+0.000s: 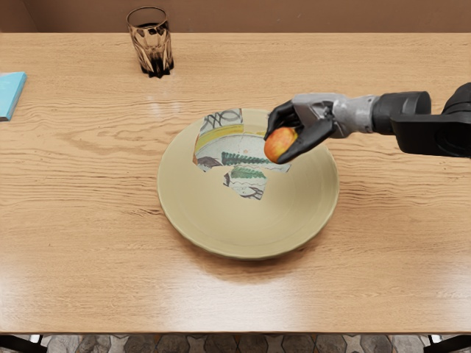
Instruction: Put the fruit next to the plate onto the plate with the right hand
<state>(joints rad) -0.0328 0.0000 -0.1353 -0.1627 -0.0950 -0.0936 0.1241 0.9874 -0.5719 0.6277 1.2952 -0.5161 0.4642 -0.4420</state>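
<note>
At the far left edge of my feed I see a flat light-blue object [10, 94] lying on the wooden table [88, 220], cut off by the frame so that I cannot tell what it is. Further right, near the table's back edge, a brown-tinted drinking glass [151, 40] stands upright, well apart from everything else. I can see through its walls, but I cannot tell whether it holds anything.

Around the middle of the table sits the plate [213, 220], a wide, shallow, cream-coloured dish with a patch of coloured pattern, in yellow, green and grey, across its centre and upper part.

Over the plate's upper right portion, inside its rim, I have the fruit [280, 144], small and round, orange-red with a yellowish side. It is held by the right hand [305, 121], whose dark fingers [285, 116] are curled around it from above and from the right, gripping it. From this slanted view I cannot tell whether the fruit touches the plate's surface or hangs just above it.

The right arm [412, 121] comes in from the right edge of the picture, with a grey wrist and black forearm, and reaches across the plate's right rim.
</note>
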